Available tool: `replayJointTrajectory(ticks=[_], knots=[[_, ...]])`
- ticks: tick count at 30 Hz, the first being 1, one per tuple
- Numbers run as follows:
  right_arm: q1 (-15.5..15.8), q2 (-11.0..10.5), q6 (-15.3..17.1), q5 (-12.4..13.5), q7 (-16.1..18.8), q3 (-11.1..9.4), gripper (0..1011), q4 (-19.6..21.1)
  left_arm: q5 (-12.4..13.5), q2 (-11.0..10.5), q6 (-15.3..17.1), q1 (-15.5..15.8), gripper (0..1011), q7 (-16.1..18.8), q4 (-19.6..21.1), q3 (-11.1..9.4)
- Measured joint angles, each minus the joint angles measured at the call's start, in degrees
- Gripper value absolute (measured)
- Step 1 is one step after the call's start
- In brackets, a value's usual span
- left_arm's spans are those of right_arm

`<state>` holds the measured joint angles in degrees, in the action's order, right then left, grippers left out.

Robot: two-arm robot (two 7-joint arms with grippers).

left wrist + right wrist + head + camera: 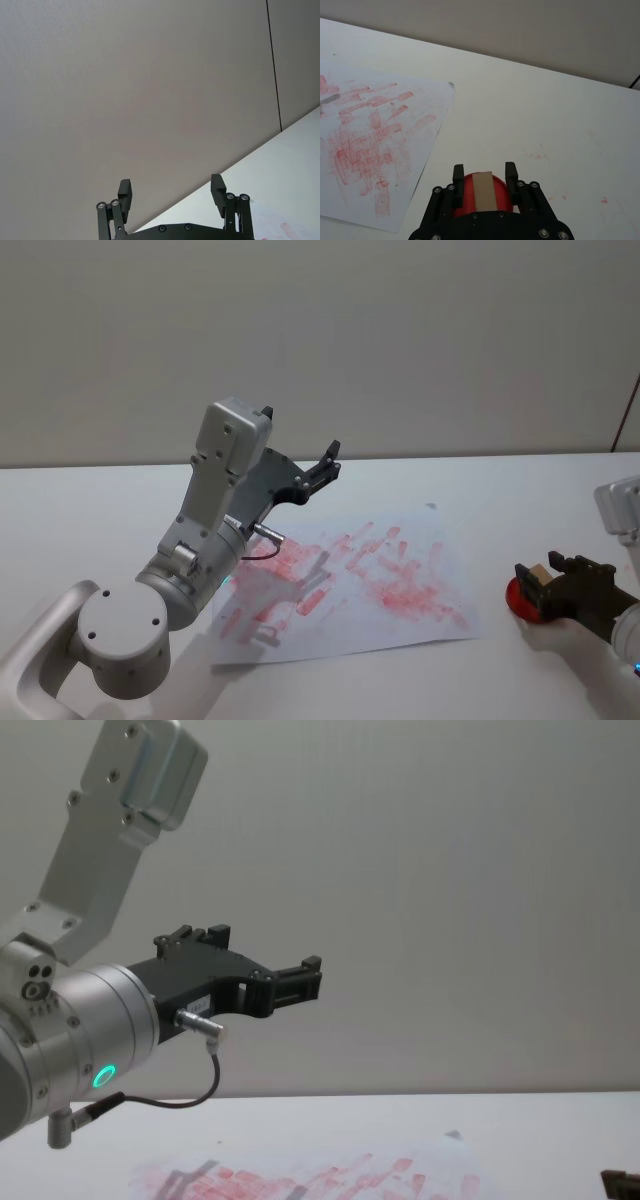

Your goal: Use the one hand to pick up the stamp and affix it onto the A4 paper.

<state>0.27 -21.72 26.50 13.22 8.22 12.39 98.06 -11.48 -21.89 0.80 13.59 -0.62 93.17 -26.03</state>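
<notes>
Two grippers are present, and the right gripper does the work. It sits low at the right edge of the table, near the robot. Its fingers stand on either side of the stamp, clear of its two long faces; they only bracket the wood. The stamp stands on a red ink pad, well apart from the A4 paper, which lies to the left, its middle thick with red prints.

Left gripper: raised above the far left part of the sheet, fingers spread wide, holding nothing. It appears parked.

Handling judgement: the stamp looks like a small wooden block, so light and rigid, with no risk of crushing under a firm pinch. Its plain flat sides should give the pads good purchase. Hold should be taken across the width, high enough to keep the fingertips clear of the inked base. The block must stay level, or the print will come out uneven. The paper is loose and may drag if the stamp slides.
</notes>
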Motion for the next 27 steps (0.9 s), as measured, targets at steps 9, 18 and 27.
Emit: replayJointTrajectory(ticks=[9, 18, 27], knots=[[-0.27, 0.11, 0.24, -0.27, 0.35, 0.08, 737, -0.46, 0.0, 0.0, 0.0, 0.0, 1001, 0.0, 0.0, 0.0], [-0.38, 0.14, 0.32, -0.39, 0.48, 0.13, 969, -0.66, 0.0, 0.0, 0.0, 0.0, 1001, 0.0, 0.0, 0.0], [-0.44, 0.19, 0.37, -0.45, 0.55, 0.13, 1001, -0.76, 0.0, 0.0, 0.0, 0.0, 1001, 0.0, 0.0, 0.0]])
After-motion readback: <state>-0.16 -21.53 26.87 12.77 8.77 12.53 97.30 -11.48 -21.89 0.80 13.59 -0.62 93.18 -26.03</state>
